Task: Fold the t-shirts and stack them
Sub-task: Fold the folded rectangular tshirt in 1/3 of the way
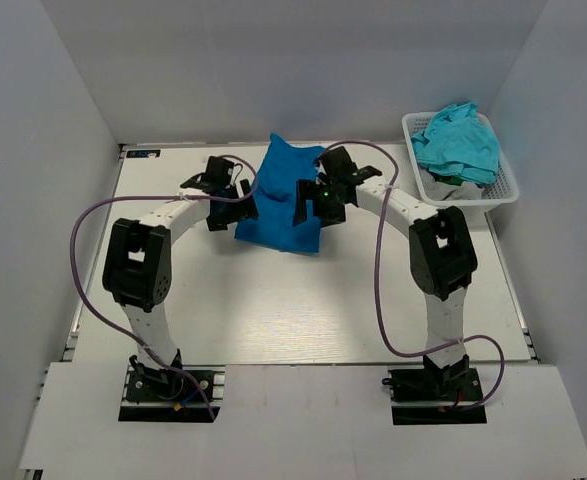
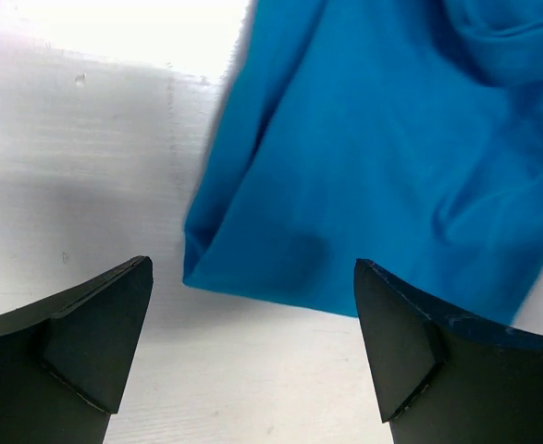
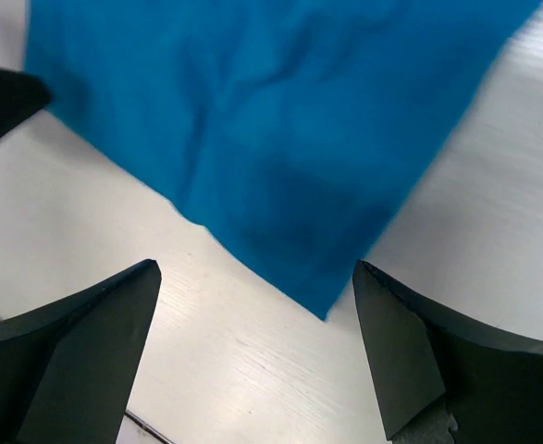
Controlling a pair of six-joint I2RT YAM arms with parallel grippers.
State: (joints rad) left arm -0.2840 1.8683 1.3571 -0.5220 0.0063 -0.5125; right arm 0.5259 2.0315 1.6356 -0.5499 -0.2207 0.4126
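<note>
Lying on pale table, blue t-shirt; grey walls around.

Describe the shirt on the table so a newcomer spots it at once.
On the white table, look far centre, between the left end effector and right end effector. The royal blue cotton t-shirt lies there in a rough rectangle. It is darker than the turquoise shirts in the white plastic lattice basket at the far right.

The white tubular left arm and its twin right arm carry boxy black joint housings. A thin purple cable loops off each. Black base plates sit toward six o'clock. Wedge-shaped matte black fingers end them.
</note>
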